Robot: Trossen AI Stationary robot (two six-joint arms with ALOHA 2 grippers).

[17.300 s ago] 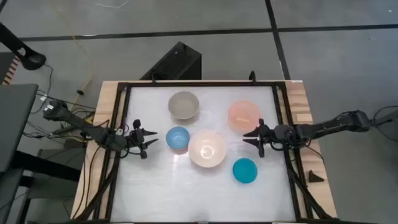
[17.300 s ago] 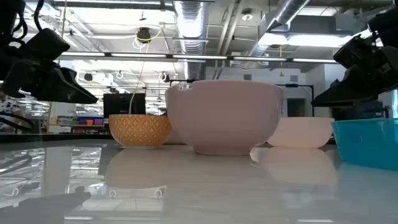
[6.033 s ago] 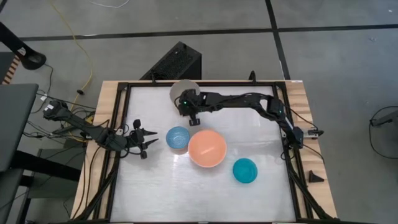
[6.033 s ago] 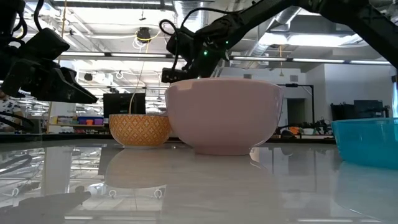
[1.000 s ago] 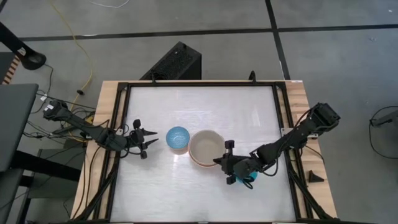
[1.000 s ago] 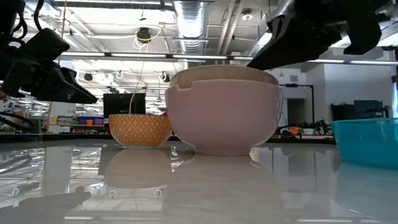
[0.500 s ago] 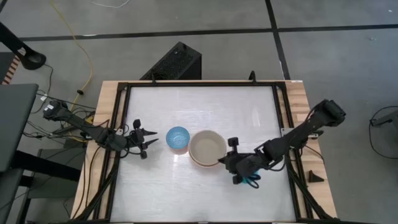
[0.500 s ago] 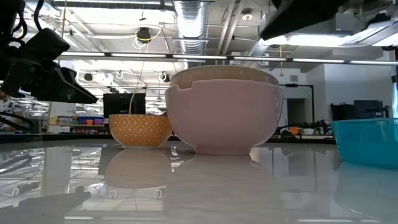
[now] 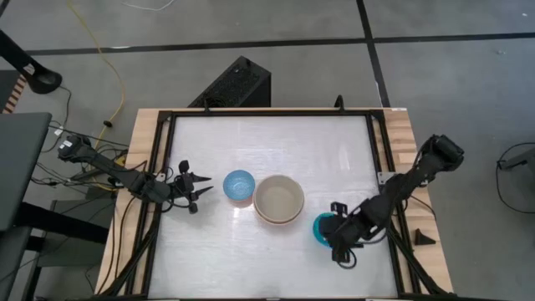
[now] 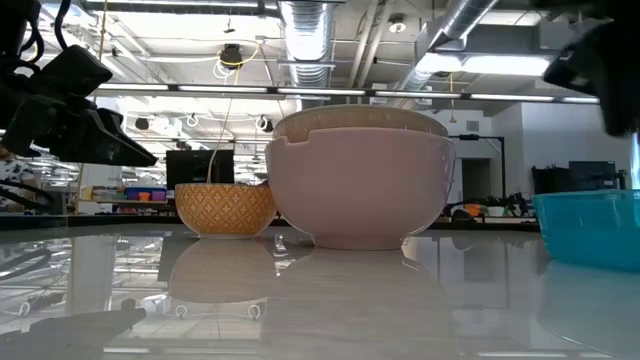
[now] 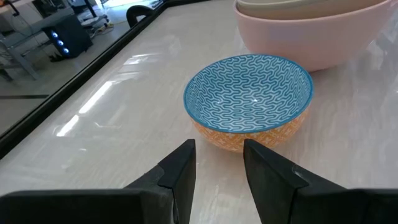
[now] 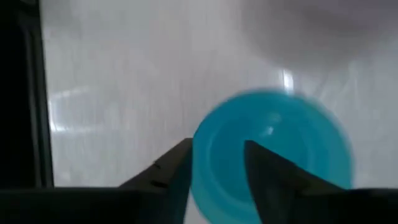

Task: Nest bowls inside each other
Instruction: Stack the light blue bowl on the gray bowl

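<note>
High view: nested stack (image 9: 278, 199) sits at table centre, grey-beige bowl seated inside the pink outer rim. Light blue bowl (image 9: 239, 186) touches or nearly touches the stack at its 9 o'clock. Teal bowl (image 9: 321, 227) lies at the stack's 4 o'clock, apart from it. Right gripper (image 9: 341, 248) hangs over the teal bowl's 5 o'clock edge, covering part of it (finger spread cannot be read from above). Left gripper (image 9: 194, 191) waits at 9 o'clock of the light blue bowl, near but clear of it, fingers parted, holding nothing. Low view: stack (image 10: 358, 183) in the middle, patterned orange-sided bowl (image 10: 224, 207) behind at its 9 o'clock, teal bowl (image 10: 592, 229) at the 3 o'clock edge. Left wrist view: blue-patterned bowl (image 11: 249, 101) stands just ahead of the open fingers (image 11: 179, 171), untouched; pink stack (image 11: 311, 25) behind it. Right wrist view: teal bowl (image 12: 273, 152) lies below, its near rim between the two parted fingers (image 12: 173, 167); no grip shown, contact cannot be told.
</note>
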